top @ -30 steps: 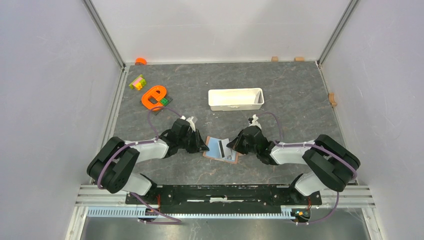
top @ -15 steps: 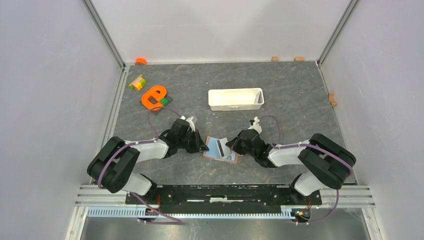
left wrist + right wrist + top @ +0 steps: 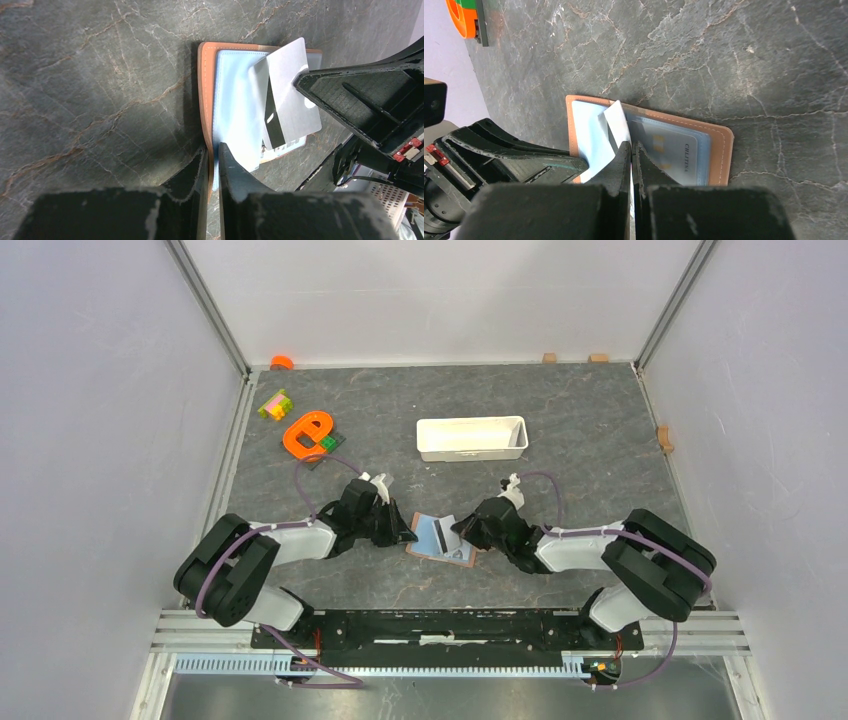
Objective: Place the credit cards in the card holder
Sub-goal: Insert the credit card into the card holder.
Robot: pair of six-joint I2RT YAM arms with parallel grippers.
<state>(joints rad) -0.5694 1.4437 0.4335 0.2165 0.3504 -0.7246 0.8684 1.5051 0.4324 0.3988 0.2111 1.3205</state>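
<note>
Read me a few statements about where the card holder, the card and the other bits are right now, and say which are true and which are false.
1. The card holder lies open on the table. True.
2. The right gripper pinches a card with a dark stripe. True.
3. The white tray sits between the two grippers. False: it lies farther back; the card holder sits between them.
4. The orange piece is on the table's right side. False: it is at the far left.
5. The left gripper is at the card holder's edge. True.
</note>
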